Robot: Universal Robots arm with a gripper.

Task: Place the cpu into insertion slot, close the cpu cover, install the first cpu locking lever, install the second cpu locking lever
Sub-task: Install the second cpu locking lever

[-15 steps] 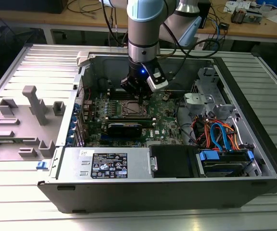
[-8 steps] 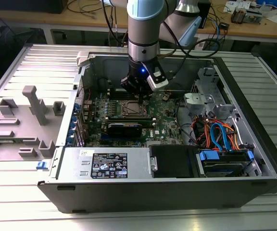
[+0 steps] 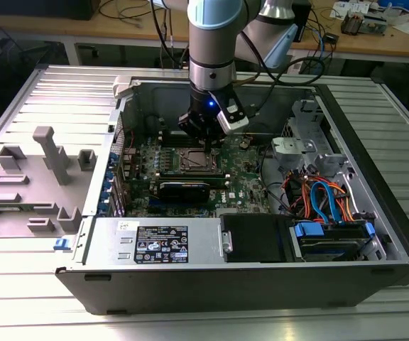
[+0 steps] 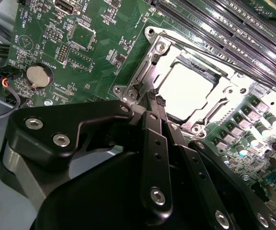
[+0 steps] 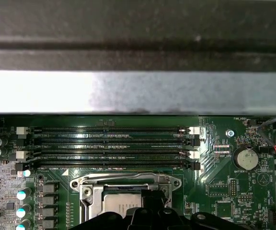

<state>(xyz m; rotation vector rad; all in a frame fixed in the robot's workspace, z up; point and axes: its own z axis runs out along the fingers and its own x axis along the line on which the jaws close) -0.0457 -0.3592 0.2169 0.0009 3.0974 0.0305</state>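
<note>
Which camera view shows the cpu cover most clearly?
The second wrist view: the cpu cover lies closed, its silver frame and bright centre window in plain sight beyond the claw. In the first wrist view the claw hides the cover's near part. In the exterior view it is a small square under the arm.

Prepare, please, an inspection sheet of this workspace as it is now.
Surface: ribbed grey metal table, bearing an open black computer case.
Job's things: silver metal cover frame lies flat over the square socket, bright chip top in its window.
Clutter: grey plastic fixture blocks at the exterior view's left.
Pincer: black pincer shut at the cover's edge.
Cables: orange and blue wires inside the case.
Surroundings: wooden bench behind.
</note>
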